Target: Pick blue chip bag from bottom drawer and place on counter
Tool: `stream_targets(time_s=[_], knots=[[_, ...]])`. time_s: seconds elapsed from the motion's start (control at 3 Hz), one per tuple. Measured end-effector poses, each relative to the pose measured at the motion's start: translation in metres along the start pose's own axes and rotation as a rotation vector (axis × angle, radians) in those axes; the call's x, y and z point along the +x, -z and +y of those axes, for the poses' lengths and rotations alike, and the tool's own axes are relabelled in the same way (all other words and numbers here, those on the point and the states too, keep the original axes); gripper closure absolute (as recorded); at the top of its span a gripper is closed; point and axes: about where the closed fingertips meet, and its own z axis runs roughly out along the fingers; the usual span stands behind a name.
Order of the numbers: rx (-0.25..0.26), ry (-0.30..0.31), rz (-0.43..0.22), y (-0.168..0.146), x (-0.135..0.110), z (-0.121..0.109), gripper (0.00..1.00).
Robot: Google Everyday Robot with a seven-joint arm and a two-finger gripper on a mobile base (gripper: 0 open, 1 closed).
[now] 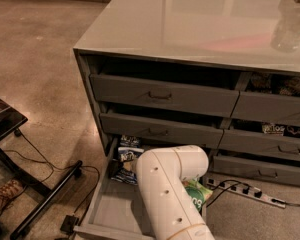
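Note:
The bottom drawer (106,210) is pulled out at the lower left of the grey cabinet. The blue chip bag (126,156) lies at the drawer's back left, with a white band showing. My white arm (170,194) reaches down into the drawer and covers its middle. The gripper is hidden behind the arm's elbow, somewhere next to the blue bag. A green bag (197,194) lies to the right of the arm in the drawer. The counter (200,24) is the glossy grey top of the cabinet, above.
Closed grey drawers with dark handles (160,96) fill the cabinet front. A power strip with cables (245,194) lies on the floor at right. A black stand with cables (20,184) is at left. Clear plastic objects (290,29) sit on the counter's far right.

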Motion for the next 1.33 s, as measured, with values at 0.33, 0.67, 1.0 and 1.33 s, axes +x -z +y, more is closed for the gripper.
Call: stream_targets(time_s=[0.33,0.67,1.0,1.33], knots=[[-0.038,0.021,-0.035,0.032,-0.015,0.004,1.00],[-0.103,0.061,-0.084,0.084,-0.031,0.013,1.00],[-0.152,0.095,-0.128,0.126,-0.040,0.022,1.00],[-0.201,0.121,-0.167,0.164,-0.044,0.033,1.00]])
